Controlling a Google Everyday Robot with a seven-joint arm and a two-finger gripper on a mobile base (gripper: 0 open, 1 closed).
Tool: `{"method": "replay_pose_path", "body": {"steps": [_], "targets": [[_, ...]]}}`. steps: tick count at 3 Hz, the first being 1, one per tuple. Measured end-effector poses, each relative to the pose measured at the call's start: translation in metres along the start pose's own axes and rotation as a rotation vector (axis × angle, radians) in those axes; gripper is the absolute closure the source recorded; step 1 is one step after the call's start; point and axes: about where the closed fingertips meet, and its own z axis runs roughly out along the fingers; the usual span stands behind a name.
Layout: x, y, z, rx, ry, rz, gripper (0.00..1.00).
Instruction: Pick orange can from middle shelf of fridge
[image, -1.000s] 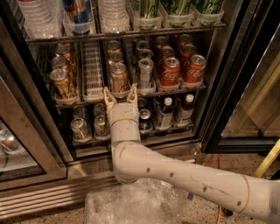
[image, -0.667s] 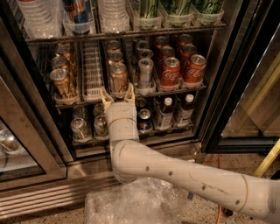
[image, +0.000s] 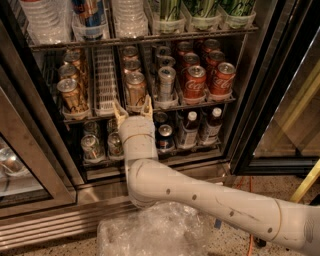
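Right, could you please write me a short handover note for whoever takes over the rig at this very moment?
Gripper: the gripper is open, at the front edge of the dark wire middle shelf, with its fingers spread just below the front coppery orange can.
Things: the black-framed fridge stands open. The slim silver can and red Coca-Cola cans sit right of the target, and the empty white lane sits left.
Done: approach and line-up.
Left: advance, close on the can, draw it out.
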Motion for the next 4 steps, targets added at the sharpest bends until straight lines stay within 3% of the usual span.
{"method": "replay_pose_path", "body": {"steps": [1,4], "targets": [[0.003,-0.012,0.013,0.047,0.004,0.0,0.4],[0.01,-0.043,0.059,0.155,-0.002,0.008,0.39]]}}
